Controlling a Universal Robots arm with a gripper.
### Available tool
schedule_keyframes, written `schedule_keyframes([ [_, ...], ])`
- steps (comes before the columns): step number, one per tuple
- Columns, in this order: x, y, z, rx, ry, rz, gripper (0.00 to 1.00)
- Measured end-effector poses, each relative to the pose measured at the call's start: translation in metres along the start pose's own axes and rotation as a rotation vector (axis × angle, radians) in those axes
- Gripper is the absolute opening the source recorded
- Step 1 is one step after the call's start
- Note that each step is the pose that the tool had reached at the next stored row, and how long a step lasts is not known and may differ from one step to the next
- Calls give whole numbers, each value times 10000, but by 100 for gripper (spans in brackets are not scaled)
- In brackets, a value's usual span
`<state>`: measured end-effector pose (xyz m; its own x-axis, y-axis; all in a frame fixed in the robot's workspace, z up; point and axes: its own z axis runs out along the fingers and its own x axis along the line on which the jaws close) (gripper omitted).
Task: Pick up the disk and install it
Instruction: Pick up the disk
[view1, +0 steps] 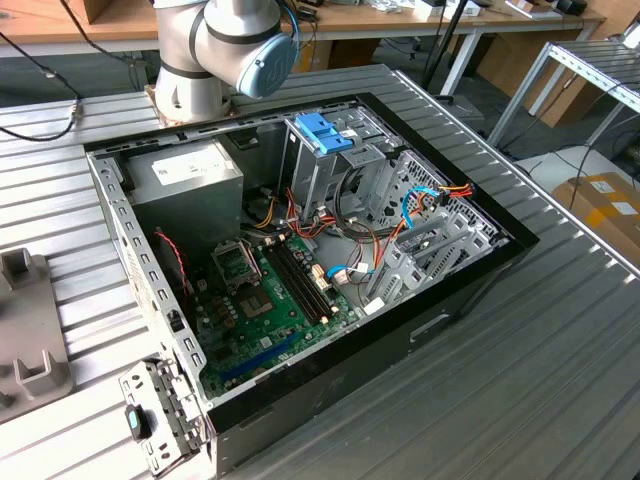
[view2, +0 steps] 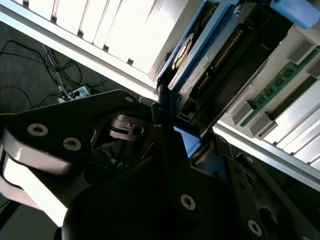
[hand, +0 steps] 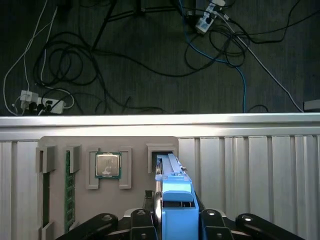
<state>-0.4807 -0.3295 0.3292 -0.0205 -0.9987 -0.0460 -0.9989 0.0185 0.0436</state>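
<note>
The arm's black gripper (hand: 176, 222) is pinching the disk (hand: 175, 200), a flat grey metal drive framed in bright blue plastic rails, with one finger pressed against each broad face. The drive sits right in the hand, so there is no gap between them. It stands on its thin edge, and its long axis runs level, across the way the fingers point, with a long edge toward the grey plastic parts tray (hand: 135, 145) beneath it. The lower edge points at a narrow slot in that tray; I can't tell whether it has cleared the slot or sits in it. In the second wrist view, what looks like the connector end faces the camera. The tray lies hard by the edge of the ribbed aluminium table (hand: 250, 170) and carries a square silver processor chip (hand: 108, 165) and a green memory stick (hand: 68, 185) alongside the slot. The open black computer case (view1: 450, 300) rests on the same table, apart from the tray, toward the exterior view's right of it.
</note>
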Motion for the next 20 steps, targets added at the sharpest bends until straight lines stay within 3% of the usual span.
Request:
schedule_keyframes([
  [6,-9,8,-190,-1,-46,-2,37],
  [20,-20,19,-446,-2,-103,-4,37],
])
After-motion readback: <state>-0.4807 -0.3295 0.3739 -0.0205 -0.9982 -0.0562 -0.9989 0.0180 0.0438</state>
